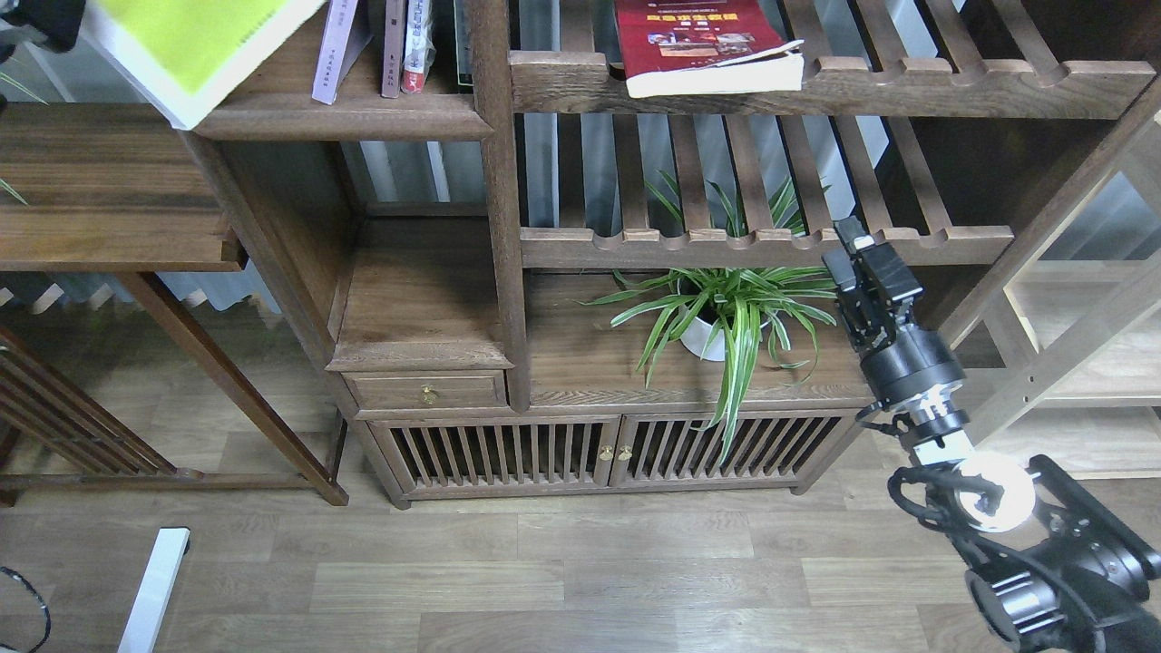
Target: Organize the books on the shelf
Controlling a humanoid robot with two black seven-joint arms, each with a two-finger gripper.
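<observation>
The dark plank shelf (pixel 345 118), far up and left of the right gripper (pixel 857 245), holds a pale lavender book (pixel 337 50) and two thin volumes (pixel 408 45) standing upright. The yellow-green book (pixel 195 45) is tilted, overhanging that shelf's left end, beside a dark shape at the top-left corner, the left gripper. The dark red book (pixel 703 41) lies flat on the slatted rack (pixel 816 86) above the gripper. A potted plant (pixel 726 313) sits just left of it. The right arm reaches up, its fingers close together, holding nothing.
</observation>
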